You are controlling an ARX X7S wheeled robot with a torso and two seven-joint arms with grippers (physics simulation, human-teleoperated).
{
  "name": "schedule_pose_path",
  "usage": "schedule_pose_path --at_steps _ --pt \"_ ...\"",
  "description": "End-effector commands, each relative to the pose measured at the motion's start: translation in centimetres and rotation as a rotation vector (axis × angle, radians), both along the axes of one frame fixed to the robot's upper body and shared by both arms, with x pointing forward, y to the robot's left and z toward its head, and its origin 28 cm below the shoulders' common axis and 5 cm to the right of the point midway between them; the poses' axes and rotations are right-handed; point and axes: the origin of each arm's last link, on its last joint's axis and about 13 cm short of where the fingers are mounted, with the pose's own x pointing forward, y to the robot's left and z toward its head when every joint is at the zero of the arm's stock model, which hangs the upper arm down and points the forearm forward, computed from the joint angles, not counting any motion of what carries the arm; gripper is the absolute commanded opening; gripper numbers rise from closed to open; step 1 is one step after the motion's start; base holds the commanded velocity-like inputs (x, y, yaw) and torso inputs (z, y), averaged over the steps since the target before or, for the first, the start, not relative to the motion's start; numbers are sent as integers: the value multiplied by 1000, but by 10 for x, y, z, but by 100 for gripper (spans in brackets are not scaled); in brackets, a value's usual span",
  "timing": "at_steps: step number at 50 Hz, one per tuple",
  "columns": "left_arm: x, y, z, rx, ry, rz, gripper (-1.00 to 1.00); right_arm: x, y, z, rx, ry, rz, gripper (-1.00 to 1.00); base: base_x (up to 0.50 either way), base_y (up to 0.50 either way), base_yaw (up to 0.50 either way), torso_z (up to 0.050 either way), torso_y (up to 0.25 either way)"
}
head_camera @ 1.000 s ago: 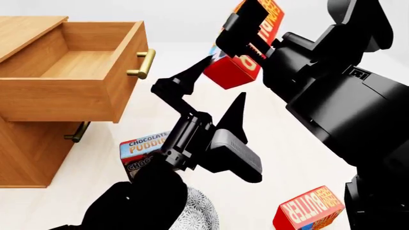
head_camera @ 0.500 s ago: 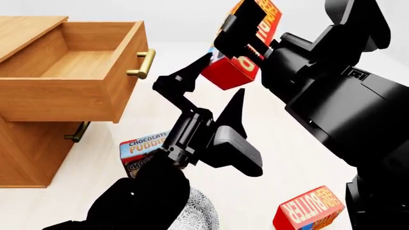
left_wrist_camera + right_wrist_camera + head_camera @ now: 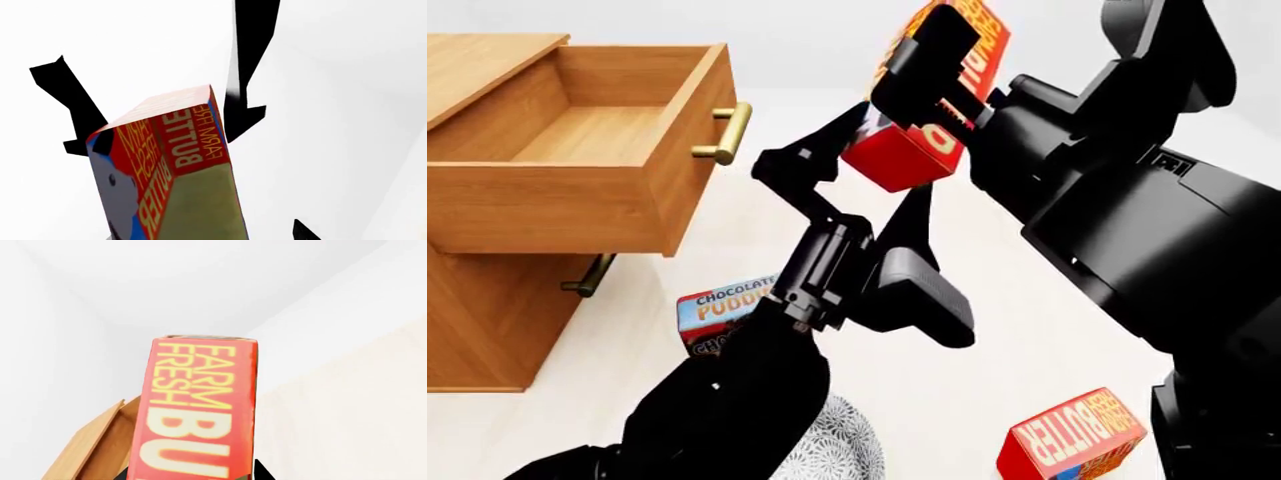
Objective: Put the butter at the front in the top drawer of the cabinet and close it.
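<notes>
The right hand (image 3: 941, 75) clamps the butter (image 3: 928, 120) in the air; the left hand (image 3: 868, 175) is spread beside it; the carton looks light, stiff, smooth, best pinched across flat faces.

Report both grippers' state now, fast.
Left gripper: open, its fingers either side of the raised red butter carton, not closed on it.
Right gripper: shut on that carton, holding it in the air.

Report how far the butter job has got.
Done: the top drawer of the cabinet stands open, and the right gripper holds the butter up in the air. In hand: the open left gripper is by it. Left: carton into drawer, drawer shut.
</notes>
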Motion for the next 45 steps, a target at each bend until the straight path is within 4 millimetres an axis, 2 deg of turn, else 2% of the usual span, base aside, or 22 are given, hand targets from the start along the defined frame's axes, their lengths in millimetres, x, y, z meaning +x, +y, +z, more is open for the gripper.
schedule_pose_path --at_steps 1,21,34,35,45 --pt "2 -3 1 5 3 -4 100 0 -2 3 21 -32 10 -100 0 0 0 0 10" --pt "-6 -5 6 -2 -3 -27 100 3 -3 1 22 -19 3 -100 0 0 0 1 1" --pt "-2 -4 7 -27 25 7 100 2 -2 1 19 -22 7 -100 0 0 0 0 1" --pt "-1 -4 7 -33 30 9 -100 3 -2 1 18 -22 6 -100 0 0 0 0 0" --pt "-2 -2 7 -38 44 14 -100 2 -1 2 16 -22 9 -100 0 0 0 1 2"
